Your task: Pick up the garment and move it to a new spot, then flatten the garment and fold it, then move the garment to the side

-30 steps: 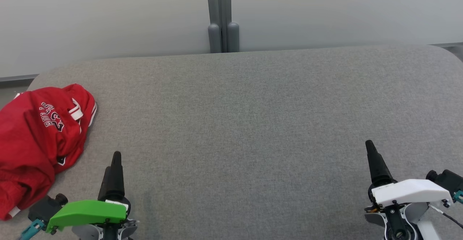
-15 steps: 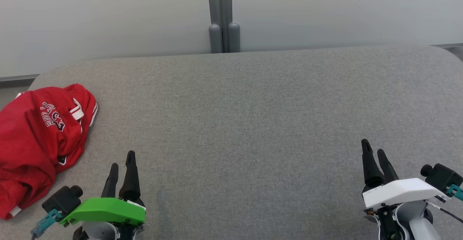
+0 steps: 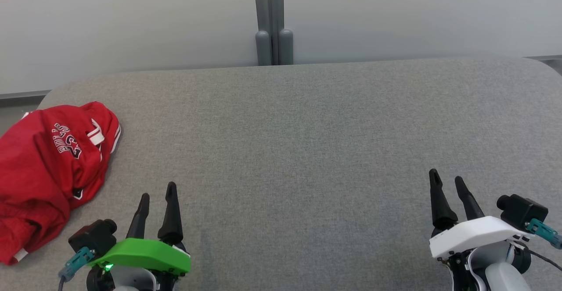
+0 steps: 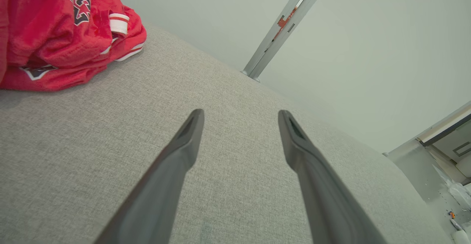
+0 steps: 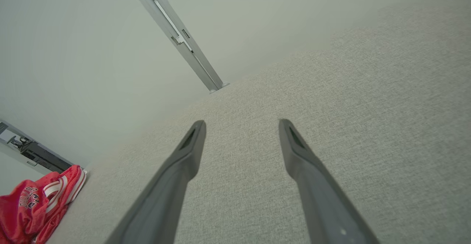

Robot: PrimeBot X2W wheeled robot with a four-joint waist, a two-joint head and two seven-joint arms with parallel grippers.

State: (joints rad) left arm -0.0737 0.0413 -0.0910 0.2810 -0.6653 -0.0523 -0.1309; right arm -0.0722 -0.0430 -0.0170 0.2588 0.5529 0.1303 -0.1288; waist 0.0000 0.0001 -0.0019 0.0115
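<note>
The garment (image 3: 46, 168) is a red jersey with white trim and dark lettering, lying crumpled at the far left edge of the grey fabric table (image 3: 298, 141). It appears at the upper left of the left wrist view as the garment (image 4: 55, 30) and at the lower left of the right wrist view as the garment (image 5: 33, 207). My left gripper (image 3: 157, 194) stands open near the front edge, to the right of the garment and apart from it, empty (image 4: 239, 113). Far to the right, my right gripper (image 3: 447, 179) is open and empty too (image 5: 241, 122).
A pale wall with a grey vertical post (image 3: 272, 19) runs behind the table. The table's rounded corners (image 3: 540, 62) lie at the far left and right. Wide bare fabric stretches between the two grippers.
Both grippers have turned about their wrists, so that two spread fingers now show on each instead of one. The left gripper drifted right, the right gripper slightly left. The garment lies as before.
</note>
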